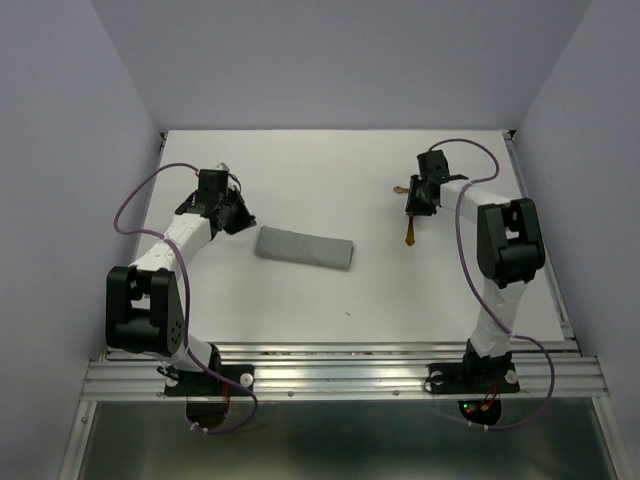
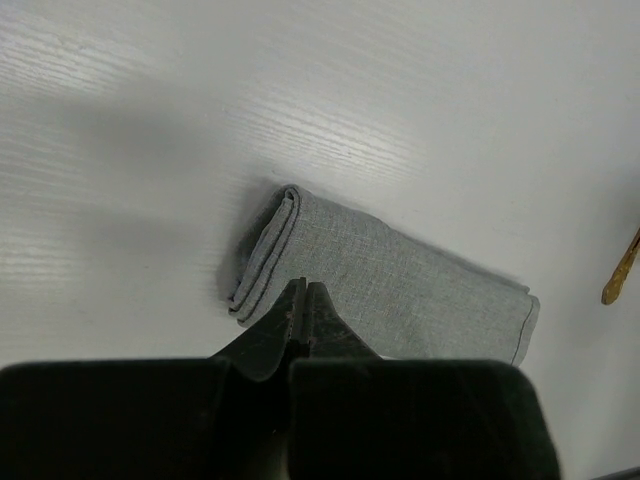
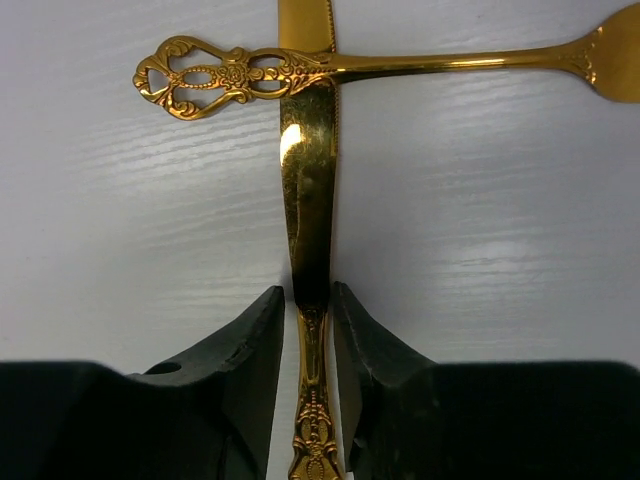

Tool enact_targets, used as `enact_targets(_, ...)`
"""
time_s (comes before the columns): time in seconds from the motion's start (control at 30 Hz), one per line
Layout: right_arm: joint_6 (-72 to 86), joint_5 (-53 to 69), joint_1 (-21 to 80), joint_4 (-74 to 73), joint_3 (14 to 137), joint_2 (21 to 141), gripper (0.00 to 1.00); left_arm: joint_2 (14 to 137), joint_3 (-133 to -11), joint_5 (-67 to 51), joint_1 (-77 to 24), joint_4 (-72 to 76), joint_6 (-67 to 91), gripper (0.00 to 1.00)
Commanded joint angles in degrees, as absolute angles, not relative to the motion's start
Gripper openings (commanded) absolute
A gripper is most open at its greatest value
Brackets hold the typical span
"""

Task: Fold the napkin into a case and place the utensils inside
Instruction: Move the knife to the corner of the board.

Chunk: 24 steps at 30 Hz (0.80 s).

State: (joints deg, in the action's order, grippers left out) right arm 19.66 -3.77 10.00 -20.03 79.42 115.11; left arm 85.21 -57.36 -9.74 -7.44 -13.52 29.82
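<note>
The napkin, folded into a narrow grey case (image 1: 305, 247), lies flat mid-table; in the left wrist view the case (image 2: 420, 290) shows layered folds at its left end. My left gripper (image 1: 236, 213) is shut and empty, its tips (image 2: 305, 288) raised just beside the case's far-left corner. Two golden utensils (image 1: 411, 212) lie crossed at the right. My right gripper (image 1: 421, 198) is open, and its fingers (image 3: 308, 290) straddle the knife (image 3: 307, 190) where blade meets handle, with thin gaps on both sides. The other utensil (image 3: 400, 65) lies across the knife, its head cut off by the frame.
White tabletop (image 1: 350, 170) with pale walls on three sides. An aluminium rail (image 1: 340, 375) runs along the near edge by the arm bases. A golden utensil tip (image 2: 622, 268) shows at the right edge of the left wrist view.
</note>
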Motion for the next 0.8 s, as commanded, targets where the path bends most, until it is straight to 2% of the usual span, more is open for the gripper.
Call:
enact_targets(0.0, 19.5, -0.5, 13.8, -19.8, 77.6, 114.9, 0.32, 84.5, -58.3, -10.5, -7.6, -13.1, 28.8, 0.0)
enact_targets(0.23, 24.2, 2.9, 19.9, -19.1, 76.5, 113.0, 0.39, 84.9, -58.3, -10.8, -7.7, -12.8, 28.6, 0.0)
enact_targets(0.37, 25.9, 4.8, 21.4, -18.9, 78.7, 112.5, 0.5, 84.6, -58.1, -10.6, -7.7, -13.1, 28.1, 0.0)
enact_targets(0.53, 25.0, 7.2, 22.0, -20.0, 82.5, 113.4, 0.51, 84.6, -57.9, -10.6, -7.7, -13.2, 27.9, 0.0)
enact_targets(0.77, 24.8, -6.8, 22.0, -22.1, 84.5, 111.7, 0.51, 84.6, -57.8, -11.0, -7.7, -13.4, 27.4, 0.0)
